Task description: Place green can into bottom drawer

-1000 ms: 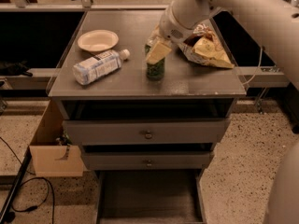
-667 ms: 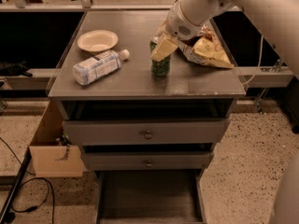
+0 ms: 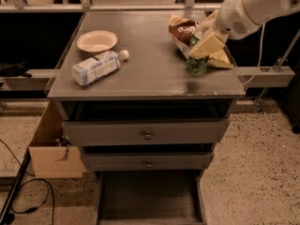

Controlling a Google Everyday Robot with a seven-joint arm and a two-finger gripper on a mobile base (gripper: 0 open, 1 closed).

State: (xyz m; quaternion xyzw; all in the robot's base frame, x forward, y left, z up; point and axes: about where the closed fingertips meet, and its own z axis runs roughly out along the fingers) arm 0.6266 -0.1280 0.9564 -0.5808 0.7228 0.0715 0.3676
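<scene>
As gripper [image 3: 200, 49] clamps it beside bag [image 3: 182, 31], green can [image 3: 197, 66] is upright.

Speckled floor [image 3: 253, 172]; grey cabinet [image 3: 150, 64]; cardboard box [image 3: 51, 161] left.

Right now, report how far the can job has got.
Done: the bottom drawer is pulled open. In hand: the claw grips the green can at the right of the cabinet top. Left: carry it down and release it in the drawer.
</scene>
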